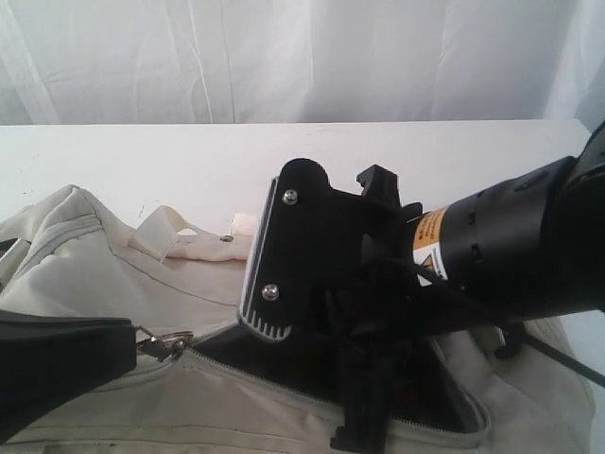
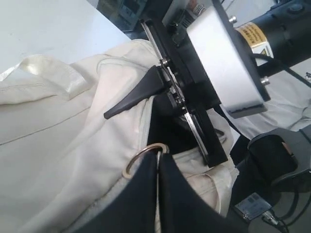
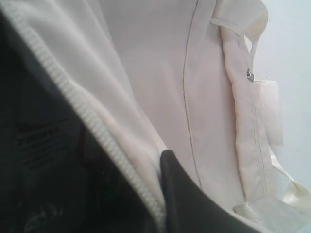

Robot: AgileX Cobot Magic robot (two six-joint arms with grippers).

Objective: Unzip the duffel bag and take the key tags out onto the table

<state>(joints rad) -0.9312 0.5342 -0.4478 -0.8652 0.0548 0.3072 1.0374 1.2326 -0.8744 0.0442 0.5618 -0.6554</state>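
The duffel bag (image 1: 95, 255) is lying across the near part of the table (image 1: 142, 161), and its cream fabric is filling the near left of the exterior view. A webbing handle (image 1: 161, 232) is flopping over the bag's far side.

At the near left, the left gripper (image 1: 132, 333) is reaching in low over the bag. Its black fingers (image 2: 170, 194) are pressing together and pinching the zipper ring (image 1: 173, 340) at the left end of the opened zip. In the left wrist view the ring is sticking out from between the fingertips, just above the cream fabric.

To the right of the ring, the bag's mouth is gaping open and showing the dark lining (image 1: 265, 359).

In the middle, the right gripper (image 1: 364, 416) is dipping down into that opening from the right. Its jaws are pressed together. In the right wrist view one dark finger (image 3: 180, 194) is lying against the bag's inner edge, just beside the pale zipper teeth (image 3: 87, 116). A black printed label (image 3: 41, 145) is showing on the lining nearby. Whether anything is caught between these fingers is not showing.

The key tags are not showing clearly in any view; the bag's interior is too dark to tell them apart.

On the right, the right arm (image 1: 510, 236) is slanting in above the bag, carrying a yellow warning sticker (image 1: 430, 241).
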